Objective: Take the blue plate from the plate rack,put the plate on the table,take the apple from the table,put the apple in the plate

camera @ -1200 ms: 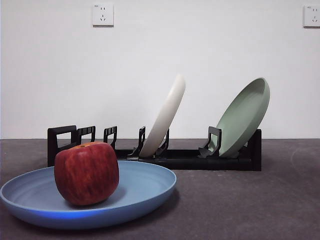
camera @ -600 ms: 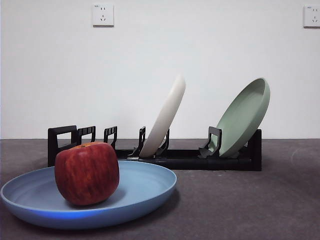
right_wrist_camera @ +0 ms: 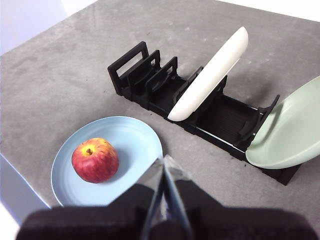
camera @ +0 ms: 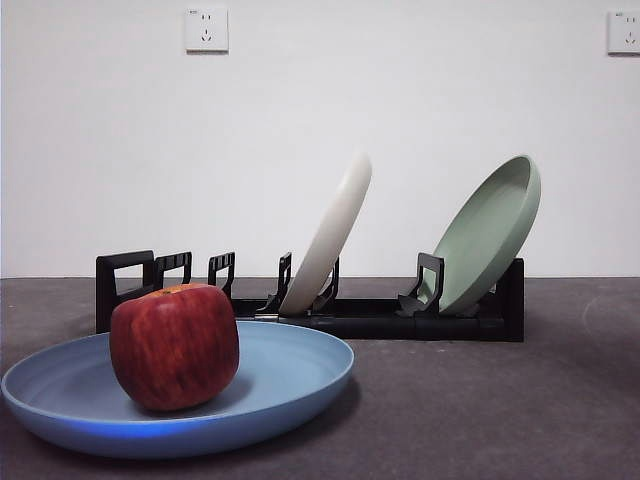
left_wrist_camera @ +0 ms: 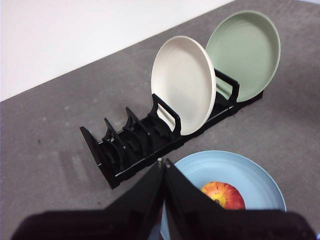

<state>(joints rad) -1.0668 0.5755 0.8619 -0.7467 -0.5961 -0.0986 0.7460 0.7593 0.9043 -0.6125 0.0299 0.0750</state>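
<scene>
Apple resting upright inside blue plate, lower left of the front frame; plate flat on desk, in front of and apart from plate rack. In the right wrist frame, apple sits left of the plate's centre, stem dip up. Cream-white plate and pale green plate leaning in the rack, centre and right of the front frame.

Left tool raised above the desk, jaws pressed together, holding nothing, tips seen near the plate's rim. Right tool likewise raised, jaws together and empty, above the desk between plate and rack.

Judged from this: task appears complete, only retreat left. Best done by lifting both arms straight up and away, jaws kept closed, well clear of the plate's rim and of the two leaning plates, so nothing nudges the apple into rolling.

No brand, label or readable writing anywhere; only two blank white wall sockets at the upper left and upper right of the front frame.
</scene>
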